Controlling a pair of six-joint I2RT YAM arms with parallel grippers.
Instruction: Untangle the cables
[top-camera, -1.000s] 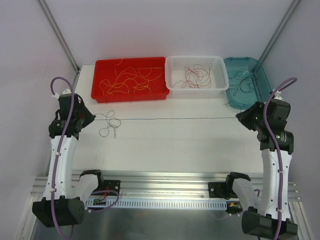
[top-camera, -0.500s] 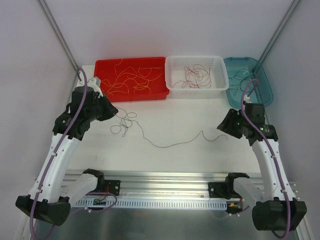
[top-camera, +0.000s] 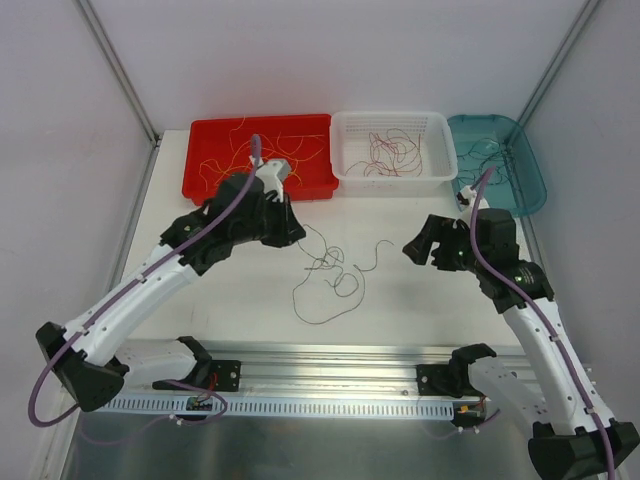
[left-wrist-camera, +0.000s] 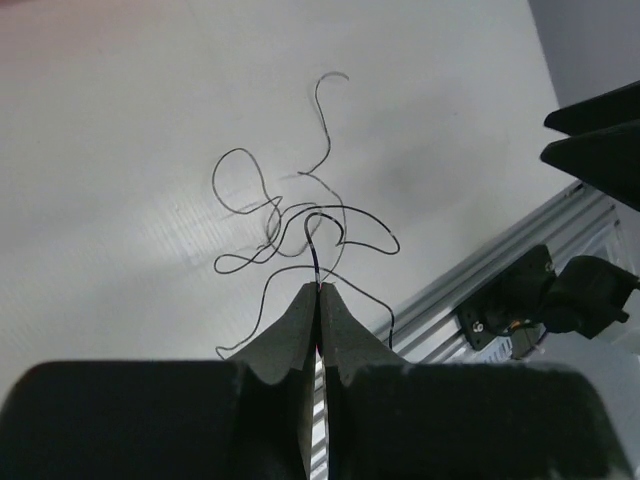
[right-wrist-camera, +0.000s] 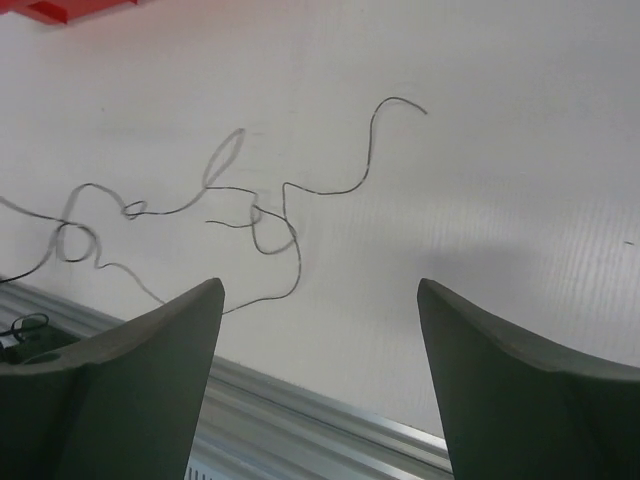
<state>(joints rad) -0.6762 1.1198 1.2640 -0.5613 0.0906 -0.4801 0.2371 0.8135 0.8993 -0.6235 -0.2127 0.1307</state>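
Note:
One thin dark cable (top-camera: 330, 265) lies slack in loose loops on the white table between the arms. My left gripper (top-camera: 297, 233) is shut on it partway along; in the left wrist view the strand (left-wrist-camera: 272, 205) runs straight out of the closed fingertips (left-wrist-camera: 320, 288). My right gripper (top-camera: 412, 250) hovers just right of the loops, open and empty. In the right wrist view the cable (right-wrist-camera: 258, 212) lies ahead of the spread jaws (right-wrist-camera: 320, 290), and one free end curls up to the right.
Along the back edge stand a red tray (top-camera: 200, 185) with yellow-orange cables, a white basket (top-camera: 345, 172) with dark red ones and a teal tray (top-camera: 530, 185) with black ones. An aluminium rail (top-camera: 330, 360) borders the near edge.
The right gripper opened and let go of its end of the cable. The left arm swung right and up with its part of the cable. The cable went from a taut line to slack loops.

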